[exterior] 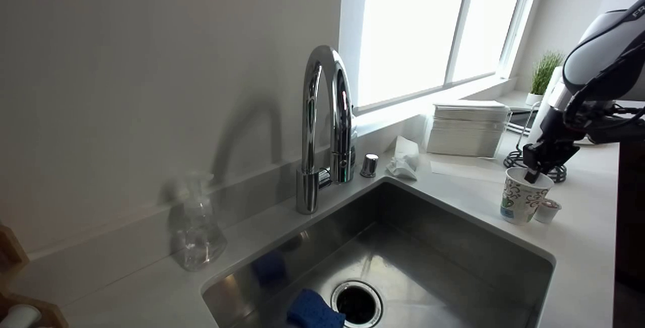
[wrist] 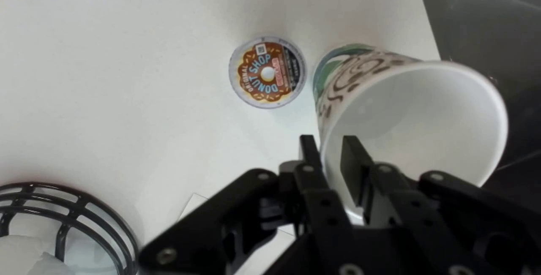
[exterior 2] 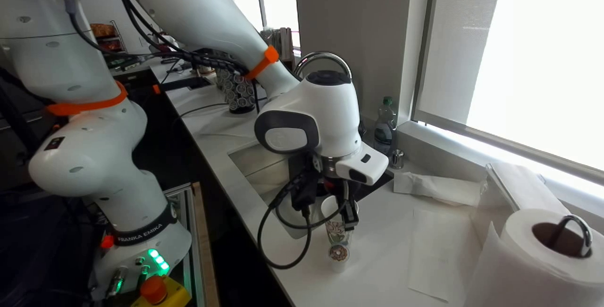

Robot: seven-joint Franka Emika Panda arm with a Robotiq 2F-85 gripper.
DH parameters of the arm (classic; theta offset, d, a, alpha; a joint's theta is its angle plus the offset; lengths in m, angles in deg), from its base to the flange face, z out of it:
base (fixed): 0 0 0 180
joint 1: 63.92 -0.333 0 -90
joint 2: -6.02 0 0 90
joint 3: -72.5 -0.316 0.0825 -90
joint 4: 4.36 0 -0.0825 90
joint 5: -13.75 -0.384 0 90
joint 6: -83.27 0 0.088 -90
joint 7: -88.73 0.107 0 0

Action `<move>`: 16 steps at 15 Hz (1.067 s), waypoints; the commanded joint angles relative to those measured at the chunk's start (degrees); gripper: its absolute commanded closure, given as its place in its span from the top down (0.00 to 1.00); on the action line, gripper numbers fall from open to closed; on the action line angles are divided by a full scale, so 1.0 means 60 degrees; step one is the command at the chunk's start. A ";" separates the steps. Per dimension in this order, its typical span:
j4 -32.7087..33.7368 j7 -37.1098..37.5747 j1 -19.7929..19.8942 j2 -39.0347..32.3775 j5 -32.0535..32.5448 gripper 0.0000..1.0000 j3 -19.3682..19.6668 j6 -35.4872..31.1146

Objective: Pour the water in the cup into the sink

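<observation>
One patterned paper cup (exterior: 522, 201) stands on the worktop (exterior: 584, 272), just beside the one stainless-steel sink (exterior: 463, 247). The claw (wrist: 329, 142) is unclenched: its two fingers (wrist: 356, 156) stand slightly apart astride the cup's rim (wrist: 503, 118), one inside, one outside. Next to the cup sits one Donut Shop coffee pod (wrist: 267, 73). The sink has one drain (exterior: 356, 304) and holds one blue sponge (exterior: 313, 310). One chrome faucet (exterior: 342, 126) rises at its edge, one stack of paper towels (exterior: 468, 130) beyond.

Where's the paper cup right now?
In an exterior view, the paper cup stands on the counter at right, between the sink and the coffee pod. In the wrist view it is at right, the gripper straddling its rim.
</observation>
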 commanded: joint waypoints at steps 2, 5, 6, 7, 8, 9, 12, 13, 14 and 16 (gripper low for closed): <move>-0.0048 0.0125 0.0008 0.0233 0.0017 0.00 -0.0120 -0.0044; -0.0136 0.0975 -0.0157 0.0778 0.0638 0.01 -0.0250 0.0066; -0.0128 0.1278 -0.0206 0.0894 0.0887 0.01 -0.0321 0.0105; -0.0158 0.1734 -0.0276 0.1036 0.1208 0.01 -0.0443 0.0124; -0.0149 0.2119 -0.0328 0.1136 0.1525 0.01 -0.0575 0.0119; -0.0196 0.2876 -0.0350 0.1292 0.2190 0.01 -0.0752 0.0083; -0.0143 0.5030 -0.0245 0.1734 0.4088 0.01 -0.1337 0.0345; -0.0092 0.5761 -0.0190 0.1885 0.4724 0.01 -0.1571 0.0513; -0.0023 0.6484 -0.0081 0.2073 0.5418 0.01 -0.1787 0.0734; 0.0021 0.7957 -0.0001 0.2432 0.6471 0.01 -0.2412 0.1335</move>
